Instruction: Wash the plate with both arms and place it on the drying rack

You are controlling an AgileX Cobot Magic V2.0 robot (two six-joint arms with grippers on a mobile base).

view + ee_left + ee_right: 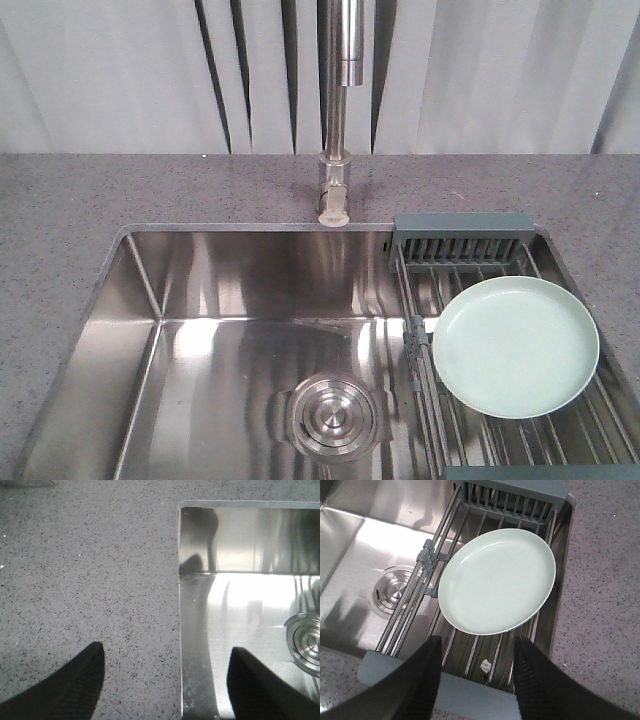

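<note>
On drying rack (470,262) rods: plate (515,346) flat, face-up.

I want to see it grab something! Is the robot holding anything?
No. Both grippers, left and right, are open and empty; the plate lies on the rack.

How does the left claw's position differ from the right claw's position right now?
The left claw straddles the edge between the speckled grey countertop and the shiny steel sink basin, with nothing between its fingers. The right claw hangs over the grey-blue framed metal-rod drying rack, just short of the round pale mint-green plate. Both are open and empty.
</note>
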